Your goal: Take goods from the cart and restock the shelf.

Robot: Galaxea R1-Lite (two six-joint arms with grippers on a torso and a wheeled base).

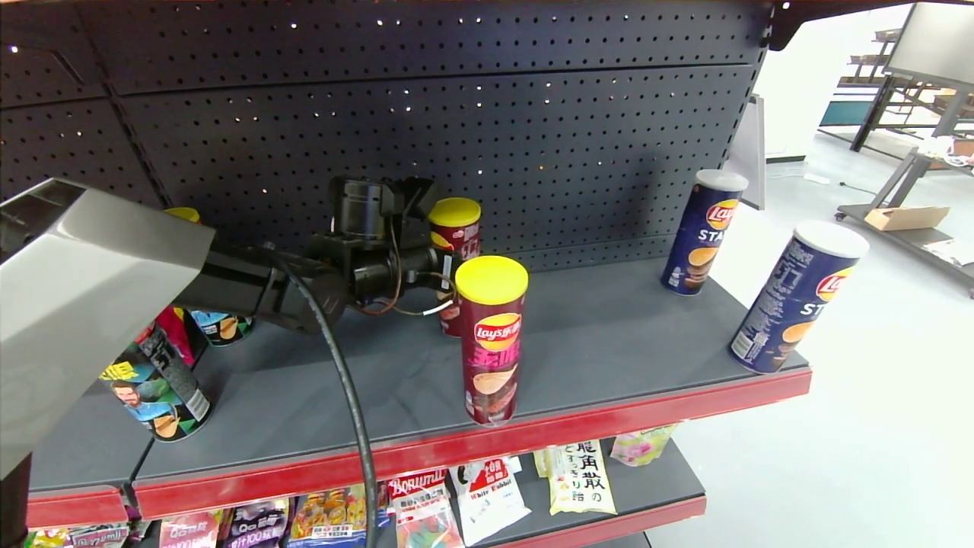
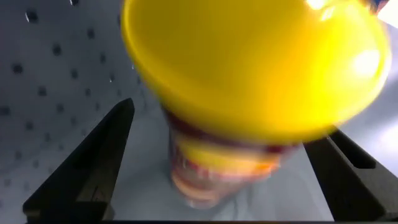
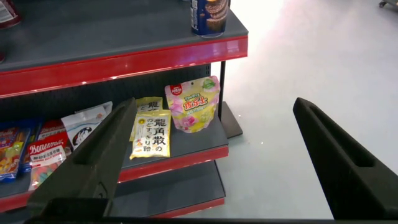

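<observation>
Two maroon chip cans with yellow lids stand on the grey shelf (image 1: 609,342). One can (image 1: 493,335) is near the red front edge. The other can (image 1: 455,222) stands farther back, close to the pegboard. My left gripper (image 1: 449,293) is open around this back can, one finger on each side. In the left wrist view the can (image 2: 224,171) stands upright between the dark fingers (image 2: 93,168), with a gap on both sides. My right gripper (image 3: 214,102) is open and holds nothing, off the shelf's right end at upper-shelf height.
Two blue chip cans (image 1: 704,232) (image 1: 799,297) stand at the shelf's right end, one at the corner. More cans (image 1: 156,380) crowd the left side under my arm. Snack bags (image 3: 193,102) lie on the lower shelf. The pegboard wall (image 1: 456,114) closes the back.
</observation>
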